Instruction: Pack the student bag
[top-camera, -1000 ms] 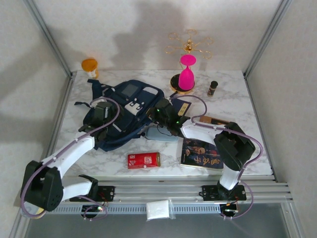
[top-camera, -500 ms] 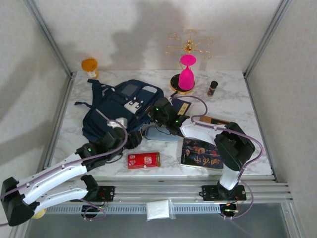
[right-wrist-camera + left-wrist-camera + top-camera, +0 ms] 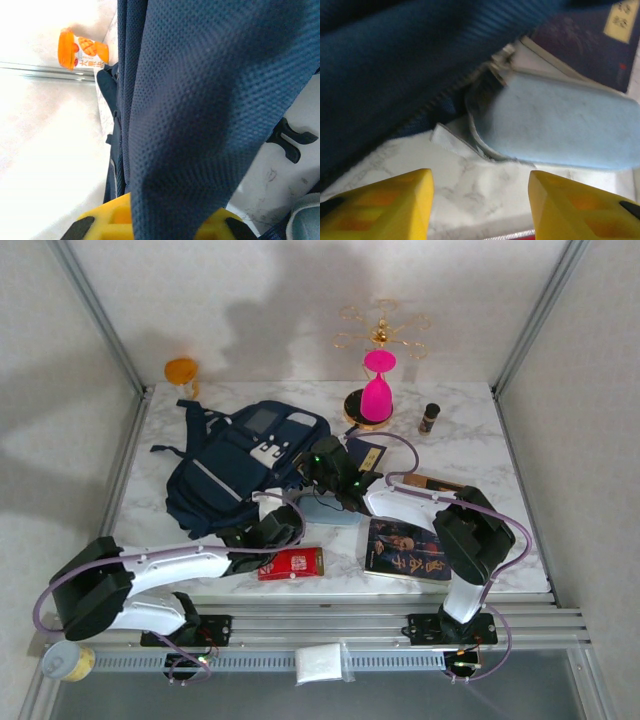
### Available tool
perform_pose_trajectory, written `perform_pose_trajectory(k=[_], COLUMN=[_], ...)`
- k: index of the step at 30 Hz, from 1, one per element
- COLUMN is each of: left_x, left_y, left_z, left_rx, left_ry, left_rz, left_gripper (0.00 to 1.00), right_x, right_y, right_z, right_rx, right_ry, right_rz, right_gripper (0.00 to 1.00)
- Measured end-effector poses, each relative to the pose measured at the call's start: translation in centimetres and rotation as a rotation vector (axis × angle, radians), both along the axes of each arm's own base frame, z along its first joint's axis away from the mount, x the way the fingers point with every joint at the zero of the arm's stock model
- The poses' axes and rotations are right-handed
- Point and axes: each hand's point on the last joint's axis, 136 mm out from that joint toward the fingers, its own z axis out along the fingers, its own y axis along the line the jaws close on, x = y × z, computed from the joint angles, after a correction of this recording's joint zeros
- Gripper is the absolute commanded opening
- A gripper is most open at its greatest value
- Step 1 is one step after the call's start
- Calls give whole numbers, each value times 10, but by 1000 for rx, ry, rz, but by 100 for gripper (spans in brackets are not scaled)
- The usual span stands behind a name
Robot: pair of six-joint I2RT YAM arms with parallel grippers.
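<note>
Now the left end effector (image 3: 480,200), open and empty, faces the pencil case (image 3: 560,130) just beside the bag (image 3: 235,465), left-centre on the surface (image 3: 470,450); the right end effector (image 3: 162,220) clamps bag fabric. Next, probably: grasp the pencil case, load it.

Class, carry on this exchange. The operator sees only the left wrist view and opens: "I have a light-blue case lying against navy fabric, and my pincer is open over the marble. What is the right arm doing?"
Observer: The right pincer is shut on a fold of the student bag, at the bag's right side.
Operator: What lies beyond my case, on its right?
Observer: A dark book with a portrait on its cover lies flat on the table, right of the light-blue case.
Operator: Is anything standing at the back?
Observer: A pink wine glass is upside down behind the bag, to its right.
</note>
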Motion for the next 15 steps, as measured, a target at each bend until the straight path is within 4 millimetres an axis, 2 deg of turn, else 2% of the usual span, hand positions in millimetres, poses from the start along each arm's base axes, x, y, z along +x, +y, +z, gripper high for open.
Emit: perform_pose_trajectory(k=[8,15], left_x=[29,50], left_y=[3,-6], left_z=[14,28], left_rx=[-11,19], left_ry=[-92,-157], left_rz=[74,46], left_gripper=[41,22], right_x=[0,1], right_y=[0,1], right_z=[1,3], right_rx=[7,18], right_ry=[5,-1], right_rz=[-4,-9], right_gripper=[0,0])
